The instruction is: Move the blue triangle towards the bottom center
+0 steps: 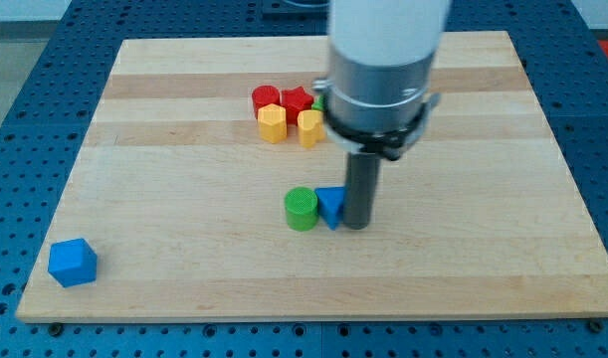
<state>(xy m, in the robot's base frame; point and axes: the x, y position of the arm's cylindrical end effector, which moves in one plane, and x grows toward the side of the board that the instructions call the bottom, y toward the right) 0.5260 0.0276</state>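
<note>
Sitting near the board's [184, 288] middle, the blue triangle [329, 206] is partly hidden by the rod, so its pointing and long axis cannot be told; a green cylinder [302, 209] touches it on the view's left; my tip [356, 225] stands upright against its right side; the arm carries no pincer, only the rod; red and yellow blocks [284, 111] cluster toward the top; a blue cube [73, 263] lies bottom left.

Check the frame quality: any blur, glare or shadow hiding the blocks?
Camera view: lighting even, no glare on the wooden board; arm housing soft, blurred; my tip sits against the blue triangle, partly covering it; green cylinder and blue cube sharp enough.
</note>
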